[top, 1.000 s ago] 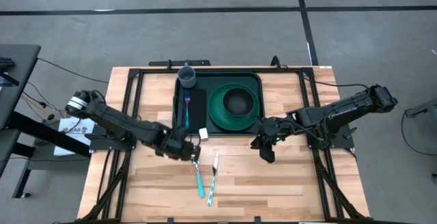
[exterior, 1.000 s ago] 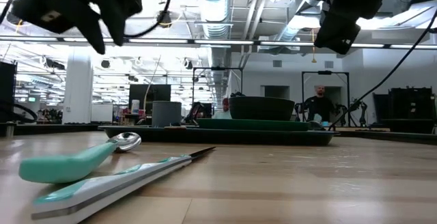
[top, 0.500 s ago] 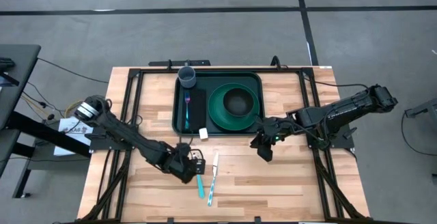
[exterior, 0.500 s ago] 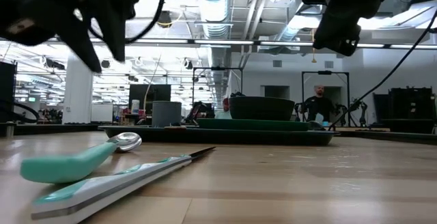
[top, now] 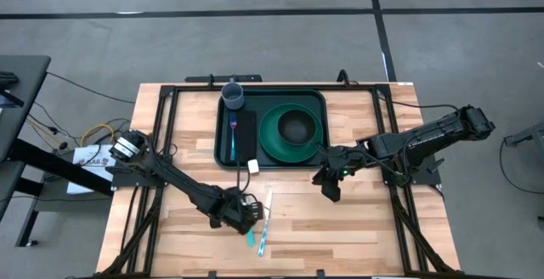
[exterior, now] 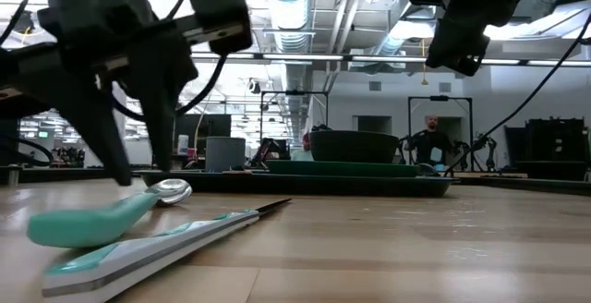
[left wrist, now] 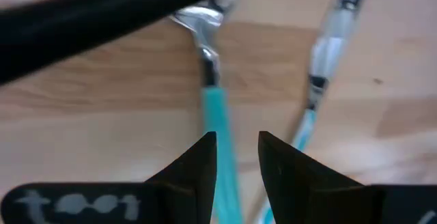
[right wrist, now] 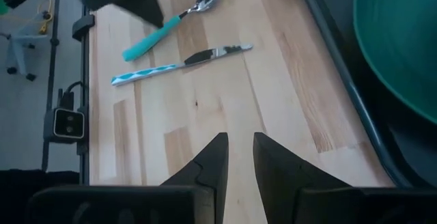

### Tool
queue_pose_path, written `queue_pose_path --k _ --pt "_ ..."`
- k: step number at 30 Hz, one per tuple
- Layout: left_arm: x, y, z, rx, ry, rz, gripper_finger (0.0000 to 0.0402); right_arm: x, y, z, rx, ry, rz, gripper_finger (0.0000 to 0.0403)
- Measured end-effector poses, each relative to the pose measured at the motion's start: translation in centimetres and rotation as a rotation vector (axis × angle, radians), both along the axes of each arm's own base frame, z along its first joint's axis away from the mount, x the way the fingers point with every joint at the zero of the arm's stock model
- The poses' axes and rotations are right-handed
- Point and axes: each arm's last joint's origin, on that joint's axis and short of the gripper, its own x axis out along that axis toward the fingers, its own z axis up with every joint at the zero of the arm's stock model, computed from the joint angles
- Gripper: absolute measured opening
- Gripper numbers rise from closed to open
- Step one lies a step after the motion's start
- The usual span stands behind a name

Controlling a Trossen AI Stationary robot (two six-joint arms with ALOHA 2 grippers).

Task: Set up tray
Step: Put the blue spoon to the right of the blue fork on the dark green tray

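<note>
L hand (top: 245, 211) is low over the desk (top: 357, 228), near side, right above the spoon (top: 248, 226). Its fingers (left wrist: 198, 162) are parted a little, nothing gripped, and the teal handle runs up between them in the L wrist view, so the spoon's long axis lines up w/ the gap. Bowl end points far, toward the tray (top: 223, 156); handle end points near. Knife (top: 264, 224) lies just right of the spoon, roughly parallel, apart from it.

Tray sits at far centre of the desk, w/ cup (top: 232, 96), napkin (top: 245, 137), fork (top: 233, 139) & black bowl on green plate (top: 291, 131) already on it. From L hand the tray lies straight to the far side.

R hand (top: 326, 182) hovers just off the tray's near-right corner, fingers nearly closed, empty. L is clearly nearer the spoon, so prob. L's pick.
</note>
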Motion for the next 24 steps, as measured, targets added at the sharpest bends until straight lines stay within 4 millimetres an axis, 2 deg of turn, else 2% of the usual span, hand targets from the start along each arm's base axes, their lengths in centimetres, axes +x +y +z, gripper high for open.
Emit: queue_pose_path --k 5,24 --pt "-0.51 0.27 -0.20 0.012 0.060 0.031 0.0096 -0.14 0.09 -0.09 0.002 0.013 0.053 0.0064" --pt "-0.15 0.32 -0.55 0.010 0.053 0.030 0.0096 -0.29 0.08 -0.22 -0.024 0.024 0.091 0.0064"
